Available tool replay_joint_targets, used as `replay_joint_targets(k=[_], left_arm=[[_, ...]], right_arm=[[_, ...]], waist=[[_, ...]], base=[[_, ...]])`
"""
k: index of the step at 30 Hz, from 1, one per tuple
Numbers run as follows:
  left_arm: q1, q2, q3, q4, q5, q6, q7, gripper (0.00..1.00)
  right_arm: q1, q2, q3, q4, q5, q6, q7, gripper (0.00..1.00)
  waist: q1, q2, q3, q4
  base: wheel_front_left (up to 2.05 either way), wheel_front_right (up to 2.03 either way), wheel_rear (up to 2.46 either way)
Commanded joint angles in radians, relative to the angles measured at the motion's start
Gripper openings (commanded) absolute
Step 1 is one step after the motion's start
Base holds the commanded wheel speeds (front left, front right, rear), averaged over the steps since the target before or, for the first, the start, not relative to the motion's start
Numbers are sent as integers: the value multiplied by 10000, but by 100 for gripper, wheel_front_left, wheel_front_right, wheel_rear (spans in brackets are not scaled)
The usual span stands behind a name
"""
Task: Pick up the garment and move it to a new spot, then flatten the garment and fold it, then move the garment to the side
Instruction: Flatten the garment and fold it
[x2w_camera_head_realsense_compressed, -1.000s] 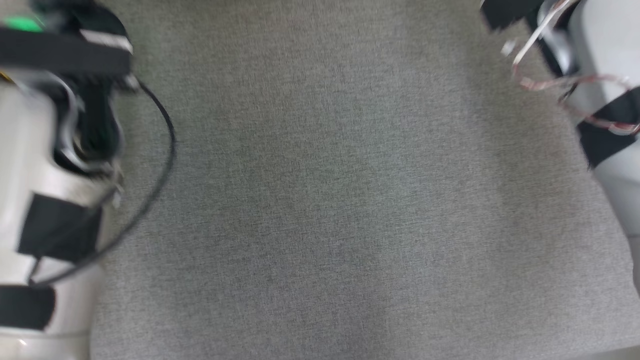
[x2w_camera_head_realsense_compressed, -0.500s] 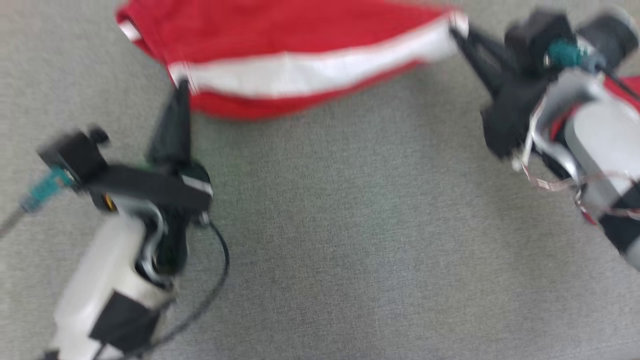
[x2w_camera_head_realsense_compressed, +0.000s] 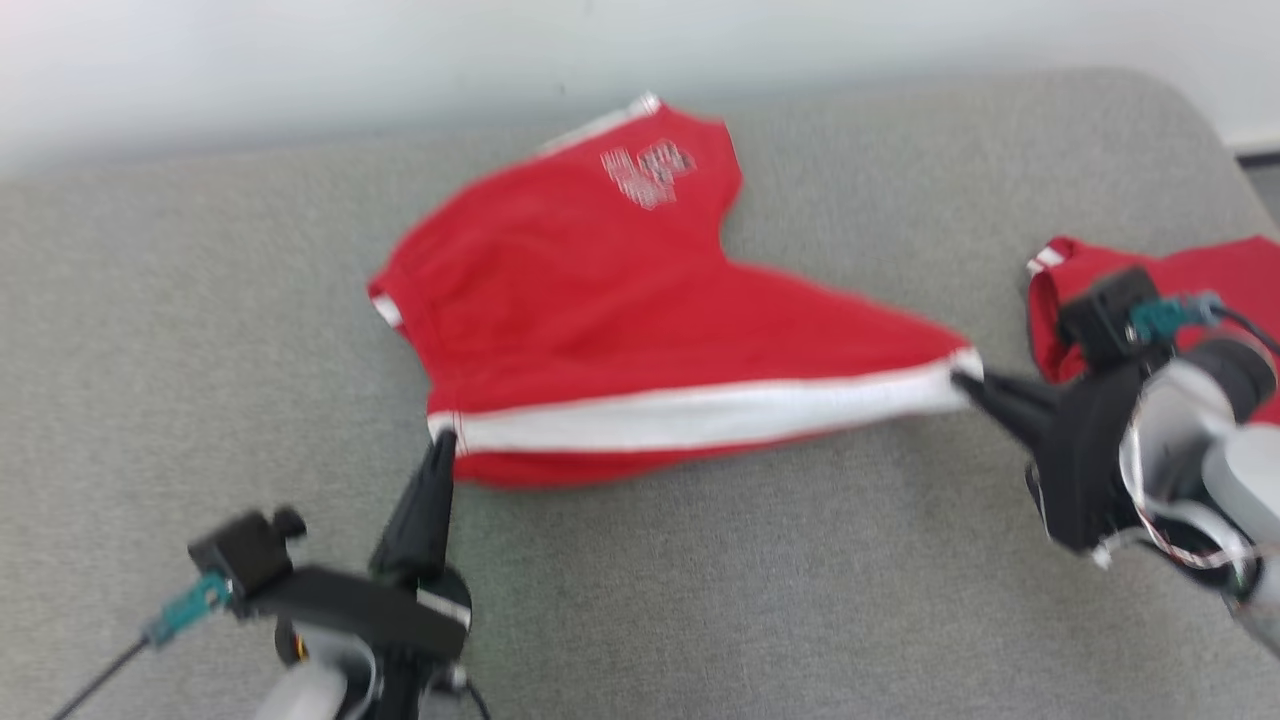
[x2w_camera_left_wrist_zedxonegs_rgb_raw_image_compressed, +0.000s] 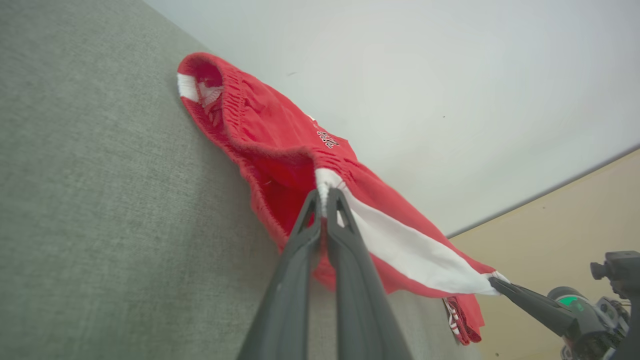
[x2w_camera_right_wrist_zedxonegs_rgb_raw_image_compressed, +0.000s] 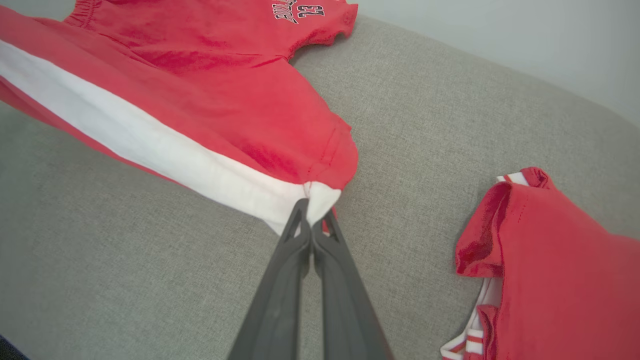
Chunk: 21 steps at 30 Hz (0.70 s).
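Two grips hold the shorts (x2w_camera_head_realsense_compressed: 590, 290): my left gripper (x2w_camera_head_realsense_compressed: 441, 442), lower left of the head view, and my right gripper (x2w_camera_head_realsense_compressed: 963, 380), mid right, each clamped on one end. They stretch across frame centre over the grey cushion (x2w_camera_head_realsense_compressed: 720, 600). Another red garment (x2w_camera_head_realsense_compressed: 1215, 275) lies far right.

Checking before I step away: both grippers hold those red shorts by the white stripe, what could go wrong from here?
The left gripper and right gripper pinch only the stripe's tips on the red shorts; a hard pull might slip one end loose.
The second red garment lies close beside the right gripper and could get snagged or dragged along.
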Motion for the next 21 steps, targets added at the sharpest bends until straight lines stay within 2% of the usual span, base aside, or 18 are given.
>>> replay_joint_targets(k=[1, 7, 12, 21], left_arm=[[222, 84, -33, -35, -95, -23, -27, 0], [1418, 492, -583, -665, -372, -23, 62, 0], [2279, 875, -768, -978, -890, -11, 463, 0], [3285, 1556, -1034, -1537, -1286, 160, 1195, 0]], right_arm=[[176, -86, -55, -56, 78, -29, 35, 0], [2019, -851, -951, -1139, 814, -29, 1007, 0], [3672, -1156, -2011, -1758, 1047, -29, 2114, 0], [6561, -540, -4107, -2984, 635, -29, 3750, 0]], waist=[[3, 2, -562, 146], [3, 2, -1080, 284], [3, 2, -1411, 271], [3, 2, -1587, 257]], base=[[0, 0, 0], [0, 0, 0], [0, 0, 0], [0, 0, 0]])
